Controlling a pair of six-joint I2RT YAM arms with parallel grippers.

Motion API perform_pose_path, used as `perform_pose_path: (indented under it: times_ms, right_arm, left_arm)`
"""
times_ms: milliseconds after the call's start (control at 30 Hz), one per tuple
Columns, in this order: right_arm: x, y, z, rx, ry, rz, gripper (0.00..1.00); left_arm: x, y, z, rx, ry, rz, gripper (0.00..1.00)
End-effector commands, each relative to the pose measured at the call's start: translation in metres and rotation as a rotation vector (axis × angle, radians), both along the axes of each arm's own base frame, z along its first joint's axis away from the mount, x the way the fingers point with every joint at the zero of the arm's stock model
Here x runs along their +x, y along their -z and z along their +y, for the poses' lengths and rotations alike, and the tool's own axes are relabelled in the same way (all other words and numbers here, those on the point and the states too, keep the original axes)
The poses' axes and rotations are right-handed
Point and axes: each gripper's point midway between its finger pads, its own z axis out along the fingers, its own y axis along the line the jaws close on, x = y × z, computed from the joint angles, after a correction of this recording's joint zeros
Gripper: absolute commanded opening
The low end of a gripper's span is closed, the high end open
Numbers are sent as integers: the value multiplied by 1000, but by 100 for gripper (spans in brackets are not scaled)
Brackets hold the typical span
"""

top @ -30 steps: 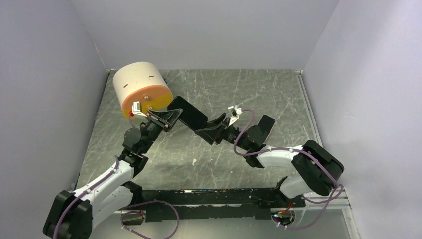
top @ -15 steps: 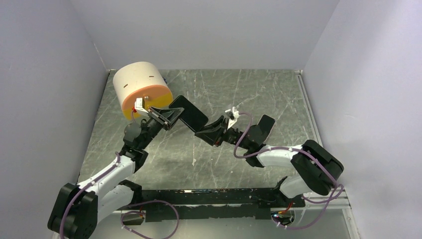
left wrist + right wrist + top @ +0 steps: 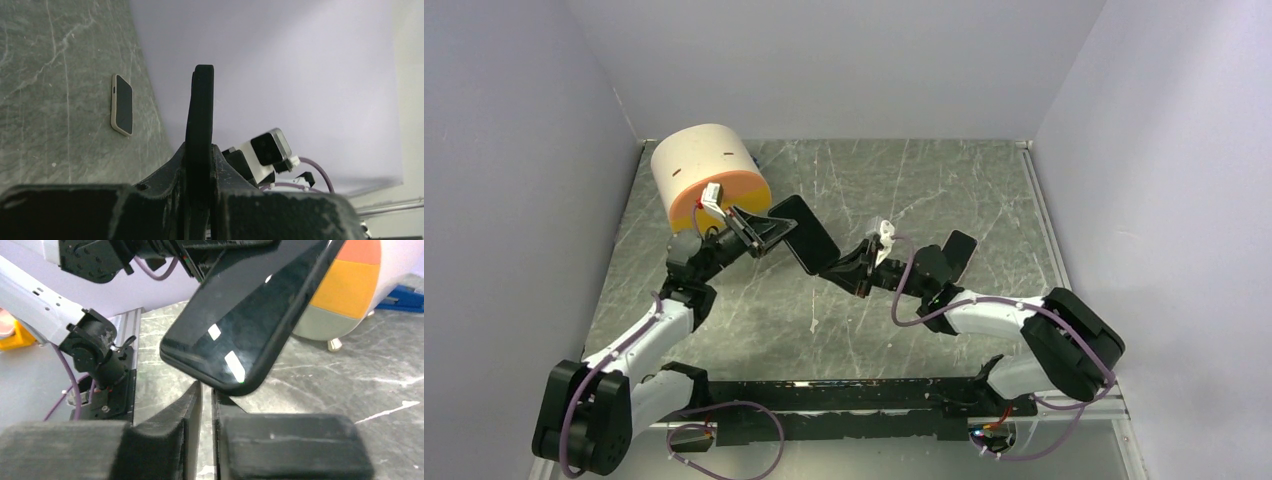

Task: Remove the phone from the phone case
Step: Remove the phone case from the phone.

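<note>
My left gripper [image 3: 759, 228] is shut on a black phone case [image 3: 804, 232] and holds it up off the table, tilted. In the left wrist view the case [image 3: 200, 105] stands edge-on between the jaws of that gripper [image 3: 199, 150]. In the right wrist view its glossy black face [image 3: 245, 315] hangs just above my right gripper [image 3: 206, 387]. The right gripper [image 3: 842, 272] sits under the case's lower end, its jaws nearly together with nothing between them. A phone with a pale rim [image 3: 961, 250] lies flat on the table to the right; it also shows in the left wrist view [image 3: 122, 105].
A large cream and orange cylinder [image 3: 704, 170] lies at the back left, close behind my left gripper, and shows in the right wrist view [image 3: 350, 295]. Grey walls close in the marbled table [image 3: 874, 180] on three sides. A black rail [image 3: 844, 395] runs along the near edge.
My right gripper has closed its jaws and moved down under the case's lower end. My left gripper has turned slightly with the case. The phone on the table is about as covered as before.
</note>
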Motion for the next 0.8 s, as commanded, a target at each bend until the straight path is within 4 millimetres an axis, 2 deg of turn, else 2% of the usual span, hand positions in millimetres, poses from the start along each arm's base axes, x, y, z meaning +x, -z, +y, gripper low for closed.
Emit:
perform_pose_path:
  times_ms: [0,33,133,333,600,767]
  right_arm:
    - [-6,-18,-7,2,-49,-54,33]
    - [-9,-15,-8,-13,-58,-46,43]
    - [-14,-9,-14,-50,-72,-29,58]
    - [-33,-24,-14,-100,-202,-37,68]
    - [-27,-30,-9,-159,-217,-80,68]
    - [-29,-38,-2,-161,-280,-92,60]
  left_arm:
    - [-13,-40,0,71,95,-197,3]
    - [-13,-39,2,92,94,-202,2]
    - [-15,-38,5,160,112,-234,3]
    - [-27,-37,0,300,234,-312,3]
    - [-51,-56,-4,377,367,-453,2]
    - [-60,-65,-4,386,400,-504,2]
